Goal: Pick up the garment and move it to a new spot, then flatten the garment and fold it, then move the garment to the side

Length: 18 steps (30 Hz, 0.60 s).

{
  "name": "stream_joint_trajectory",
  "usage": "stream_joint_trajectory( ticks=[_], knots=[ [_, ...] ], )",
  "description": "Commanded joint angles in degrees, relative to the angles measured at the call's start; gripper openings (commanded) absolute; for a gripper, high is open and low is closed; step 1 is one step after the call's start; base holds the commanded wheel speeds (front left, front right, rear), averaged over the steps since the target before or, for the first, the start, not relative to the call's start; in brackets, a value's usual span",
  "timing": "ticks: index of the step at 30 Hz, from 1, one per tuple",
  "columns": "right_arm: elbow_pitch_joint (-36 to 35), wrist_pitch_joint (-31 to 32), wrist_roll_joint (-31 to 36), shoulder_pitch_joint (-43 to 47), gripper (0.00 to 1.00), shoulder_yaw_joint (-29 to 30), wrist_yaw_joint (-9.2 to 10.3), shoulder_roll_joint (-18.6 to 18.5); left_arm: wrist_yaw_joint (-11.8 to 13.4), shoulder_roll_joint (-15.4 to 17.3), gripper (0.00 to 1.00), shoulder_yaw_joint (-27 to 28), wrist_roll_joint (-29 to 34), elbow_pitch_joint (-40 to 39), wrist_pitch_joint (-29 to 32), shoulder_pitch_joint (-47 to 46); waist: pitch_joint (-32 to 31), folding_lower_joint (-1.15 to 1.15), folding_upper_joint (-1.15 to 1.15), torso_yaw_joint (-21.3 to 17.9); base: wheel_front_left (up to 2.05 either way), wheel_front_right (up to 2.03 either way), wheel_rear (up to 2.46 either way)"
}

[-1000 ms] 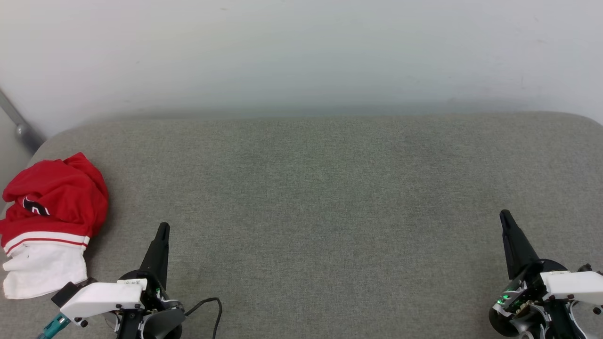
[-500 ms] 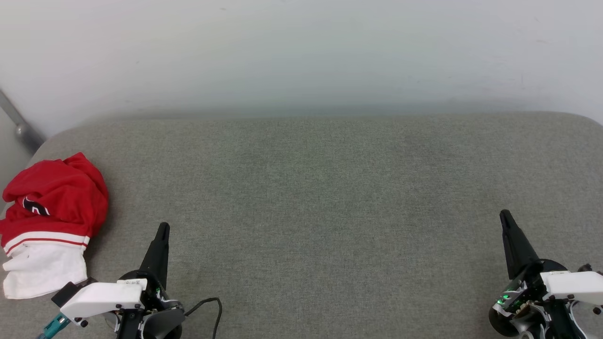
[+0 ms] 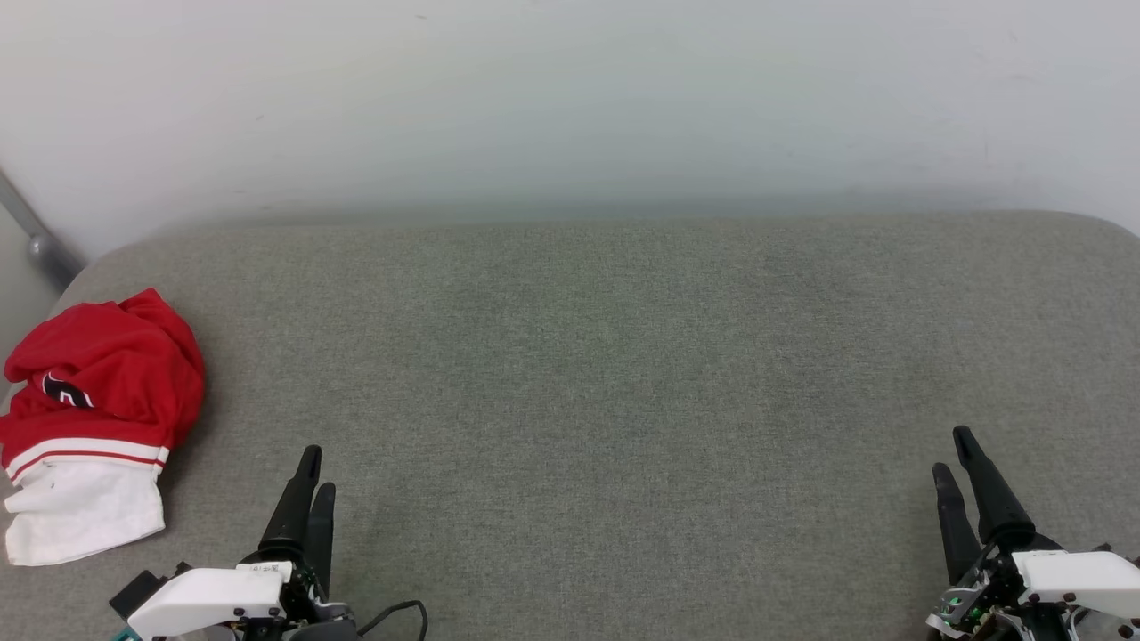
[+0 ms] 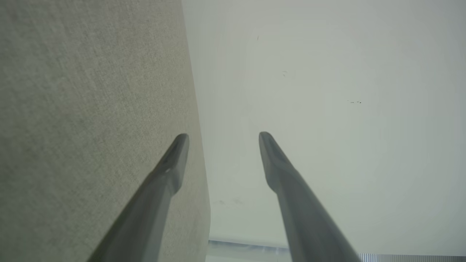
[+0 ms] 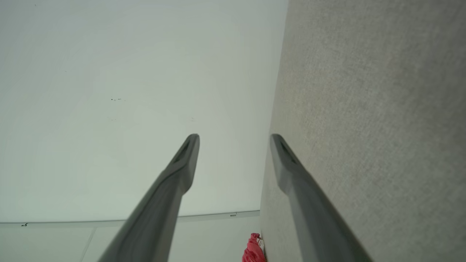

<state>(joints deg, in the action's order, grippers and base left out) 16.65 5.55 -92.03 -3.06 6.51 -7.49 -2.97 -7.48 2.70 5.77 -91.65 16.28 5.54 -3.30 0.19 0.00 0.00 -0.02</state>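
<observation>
Right now the red T-shirt (image 3: 98, 392) lies crumpled in a heap at the far left edge of the grey fabric surface (image 3: 606, 374), and nothing is touching it. Its red body is bunched up on the side nearer the wall (image 3: 570, 107), with a scrap of black-and-white lettering showing on the left. A red-and-white striped band runs across it lower down. Below that band, a white part spreads flat towards the near edge. In the right wrist view the shirt is a small red lump at the bottom, at the border of the grey fabric.

The left gripper (image 3: 318, 468) sits at the lower left, near the front of the surface. It is close to the shirt's white part, on its right, but apart from it. Its 2 dark fingers point away towards the wall and stand parted, with nothing between them. In the left wrist view the gap is plain, with grey fabric behind 1 finger and pale wall behind the other.

The right gripper (image 3: 950, 450) is at the lower right, well apart from the shirt, with the whole width of the surface between them. Its 2 fingers are also spread and empty.

A thin black cable (image 3: 396, 612) curls on the fabric beside the left gripper's base. A grey pole (image 3: 36, 236) slants behind the surface's left corner.
</observation>
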Motion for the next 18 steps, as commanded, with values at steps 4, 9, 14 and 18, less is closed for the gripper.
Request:
stream_joint_trajectory(
  ticks=[4, 9, 14, 18],
  knots=[
    [-1.57, -1.41, 2.89, -0.36, 1.0, 0.67, -0.01, -0.01, 0.34, 0.08, 1.0, 0.09, 2.82, -2.31, -1.44, -0.73, 0.02, 0.0, 0.0, 0.0, 0.0, 0.0, 0.0],
    [-3.01, -2.78, 8.65, -0.16, 1.0, 1.7, -0.01, -0.01, 2.02, 0.09, 1.0, 0.19, 8.05, -4.37, -2.81, -0.77, 0.09, 0.0, 0.0, 0.02, 0.0, 0.0, 0.0],
    [-5.57, -4.08, 15.34, 0.3, 1.0, 1.71, -0.01, 0.0, 4.24, 0.1, 1.0, -0.98, 14.51, -6.7, -4.09, -0.48, 0.17, 0.0, 0.0, 0.03, 0.0, 0.0, 0.0],
    [-7.94, -5.07, 21.24, 0.87, 1.0, 1.27, -0.01, 0.0, 5.78, 0.11, 1.0, -2.26, 19.74, -8.03, -5.09, -0.22, 0.22, 0.0, 0.0, 0.06, 0.0, 0.0, 0.0]
  ],
)
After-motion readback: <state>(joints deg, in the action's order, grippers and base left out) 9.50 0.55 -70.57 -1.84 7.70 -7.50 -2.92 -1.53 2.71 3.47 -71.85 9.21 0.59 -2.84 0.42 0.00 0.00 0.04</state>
